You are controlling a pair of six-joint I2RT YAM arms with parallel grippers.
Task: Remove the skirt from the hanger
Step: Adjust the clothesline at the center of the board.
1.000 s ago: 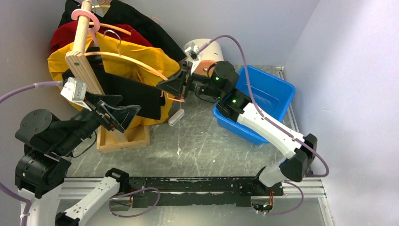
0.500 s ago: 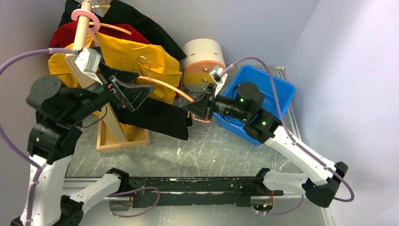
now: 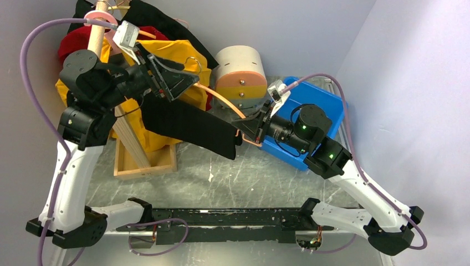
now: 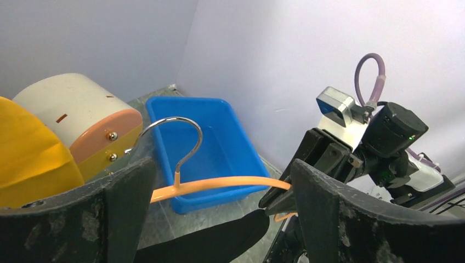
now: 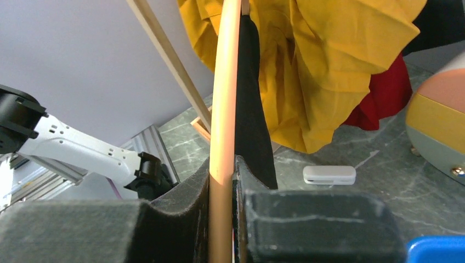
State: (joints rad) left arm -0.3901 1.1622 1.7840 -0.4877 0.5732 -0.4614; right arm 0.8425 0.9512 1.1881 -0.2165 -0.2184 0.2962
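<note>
The right claw (image 3: pixel 250 128) is clamped on one end of the orange hanger (image 3: pixel 220 101), holding it above the table (image 3: pixel 244 177) so the black skirt (image 3: pixel 191 126) hangs free between the arms. The left claw (image 3: pixel 180 83) gapes empty near the hook, probably ready to take hold of the hanger.

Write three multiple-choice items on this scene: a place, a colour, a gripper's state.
1. The blue bin sits: A right of the round container; B left of it; C on top of it.
2. The skirt on the hanger is: A yellow; B black; C red.
3. The right gripper is: A open; B shut on the hanger; C shut on the bin.
Key: A, the top view shows it right of the container; B, black cloth hangs from the orange hanger; B, its wrist view shows the hanger clamped.
</note>
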